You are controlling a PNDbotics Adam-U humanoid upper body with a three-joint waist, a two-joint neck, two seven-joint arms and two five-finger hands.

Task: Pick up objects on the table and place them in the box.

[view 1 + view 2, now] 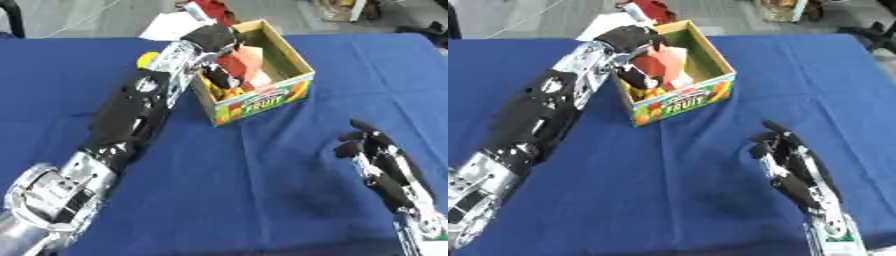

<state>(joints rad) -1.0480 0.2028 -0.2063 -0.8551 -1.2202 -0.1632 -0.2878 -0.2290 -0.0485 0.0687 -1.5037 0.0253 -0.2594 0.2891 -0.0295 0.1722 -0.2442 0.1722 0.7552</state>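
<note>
Blue tablecloth (262,190) under fruit box (262,102); grey floor (79,17) beyond

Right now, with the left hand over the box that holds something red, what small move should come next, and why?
Probably draw the open left hand back from the box. The hand is already above the inside of the fruit box, fingers open and holding nothing, so nothing more seems needed there. The right hand hovers idle above the blue table.
</note>
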